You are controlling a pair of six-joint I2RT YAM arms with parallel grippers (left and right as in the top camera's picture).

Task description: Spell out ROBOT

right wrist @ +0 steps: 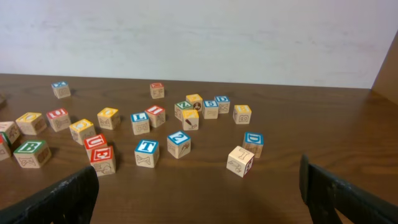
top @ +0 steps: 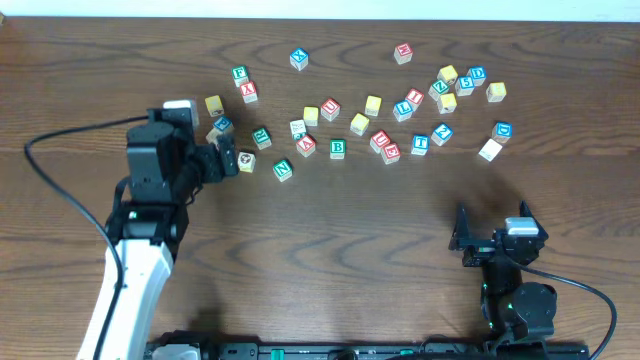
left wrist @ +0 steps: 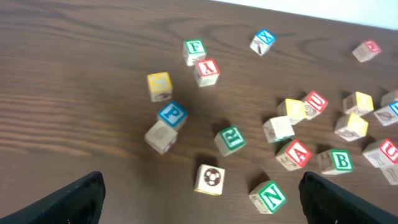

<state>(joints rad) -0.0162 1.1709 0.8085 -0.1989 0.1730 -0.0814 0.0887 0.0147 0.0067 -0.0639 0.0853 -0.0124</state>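
Observation:
The green R cube lies just beyond my left gripper, which is open and empty. A cube with a ball picture sits ahead of its spread fingers. The green B cube is mid-table. The blue T cube lies right of it. Yellow-faced cubes lie among the scatter, their letters unreadable. My right gripper stands open and empty near the front edge, well short of the cubes.
Many other letter cubes lie scattered across the far half of the table, among them a green N, a blue P and a red A. A black cable loops left of the left arm.

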